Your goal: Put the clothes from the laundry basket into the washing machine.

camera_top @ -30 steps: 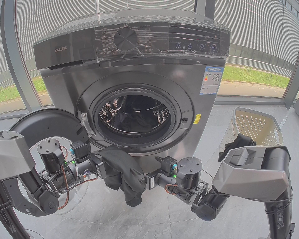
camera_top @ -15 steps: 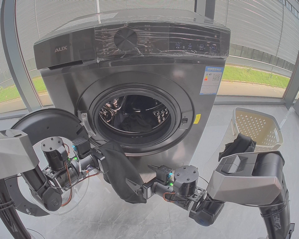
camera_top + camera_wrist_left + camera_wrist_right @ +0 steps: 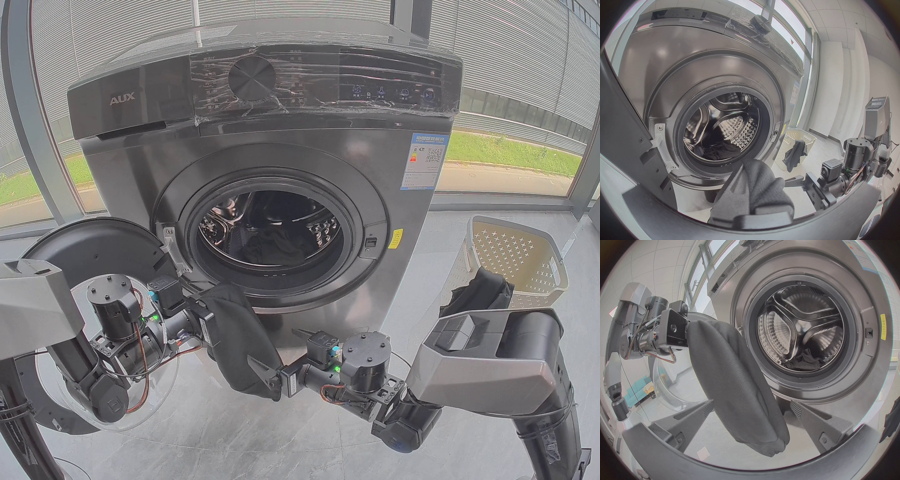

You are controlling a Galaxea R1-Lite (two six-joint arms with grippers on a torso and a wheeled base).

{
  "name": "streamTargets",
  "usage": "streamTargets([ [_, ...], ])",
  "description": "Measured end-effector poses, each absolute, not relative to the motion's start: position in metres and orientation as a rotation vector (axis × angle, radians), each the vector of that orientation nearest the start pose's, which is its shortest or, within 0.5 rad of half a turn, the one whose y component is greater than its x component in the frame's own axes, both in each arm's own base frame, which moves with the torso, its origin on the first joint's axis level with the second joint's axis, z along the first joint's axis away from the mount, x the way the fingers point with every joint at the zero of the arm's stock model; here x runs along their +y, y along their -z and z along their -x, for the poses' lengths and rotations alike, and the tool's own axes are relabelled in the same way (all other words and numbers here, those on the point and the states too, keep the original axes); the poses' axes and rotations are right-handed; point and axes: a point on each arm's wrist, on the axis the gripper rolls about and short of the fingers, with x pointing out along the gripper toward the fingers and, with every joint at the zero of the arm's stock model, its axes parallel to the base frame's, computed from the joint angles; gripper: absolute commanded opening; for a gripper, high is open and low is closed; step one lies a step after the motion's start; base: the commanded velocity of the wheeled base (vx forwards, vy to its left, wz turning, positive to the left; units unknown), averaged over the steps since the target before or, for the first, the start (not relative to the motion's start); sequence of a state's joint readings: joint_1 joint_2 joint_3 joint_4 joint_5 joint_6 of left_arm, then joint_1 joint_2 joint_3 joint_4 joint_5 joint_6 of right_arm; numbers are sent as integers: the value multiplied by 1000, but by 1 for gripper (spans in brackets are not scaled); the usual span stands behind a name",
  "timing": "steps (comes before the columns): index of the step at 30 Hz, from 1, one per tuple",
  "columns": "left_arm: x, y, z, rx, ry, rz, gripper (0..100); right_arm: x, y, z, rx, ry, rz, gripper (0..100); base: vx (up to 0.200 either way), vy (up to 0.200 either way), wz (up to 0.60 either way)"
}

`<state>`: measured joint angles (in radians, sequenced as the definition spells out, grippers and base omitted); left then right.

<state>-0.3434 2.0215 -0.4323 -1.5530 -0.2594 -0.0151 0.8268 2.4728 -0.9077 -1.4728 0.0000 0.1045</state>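
You had the grey front-loading washing machine (image 3: pixel 269 156) open, with the cream perforated plastic laundry basket (image 3: pixel 519 250) on its right. Your left gripper (image 3: pixel 209 320) clamped a dark grey cloth garment (image 3: pixel 240 340) below the drum mouth. Your right gripper (image 3: pixel 278 356) gaped at the garment's lower end.

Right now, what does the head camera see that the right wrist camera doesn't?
Head view alone: the AUX logo on the washing machine. Right wrist view but not head view: ceiling tiles. Both: the washing machine with its door open, dark clothes in the drum, and the dark garment held by the left gripper.
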Motion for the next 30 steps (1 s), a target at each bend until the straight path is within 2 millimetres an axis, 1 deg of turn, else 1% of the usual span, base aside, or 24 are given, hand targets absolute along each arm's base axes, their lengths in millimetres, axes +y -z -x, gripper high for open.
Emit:
streamTargets([
  [6, -109, -90, -283, 44, 607, 13, 0, 310, 0, -293, 109, -808, -56, 100, 0, 0, 0],
  [9, -109, -90, -283, 44, 609, 13, 0, 317, -1, -301, 86, -807, -56, 100, 0, 0, 0],
  [14, -110, -91, -282, 43, 610, 13, 0, 319, -1, -321, 54, -746, -62, 100, 0, 0, 0],
  [16, -110, -91, -282, 43, 610, 13, 0, 314, 1, -330, 50, -693, -64, 100, 0, 0, 0],
  [21, -108, -91, -283, 42, 604, 13, 0, 294, 4, -352, 56, -599, -70, 100, 0, 0, 0],
  [28, -107, -90, -285, 42, 598, 13, 0, 266, -1, -366, 66, -528, -69, 100, 0, 0, 0],
  [30, -107, -90, -285, 42, 594, 13, 0, 262, -2, -367, 68, -520, -69, 100, 0, 0, 0],
])
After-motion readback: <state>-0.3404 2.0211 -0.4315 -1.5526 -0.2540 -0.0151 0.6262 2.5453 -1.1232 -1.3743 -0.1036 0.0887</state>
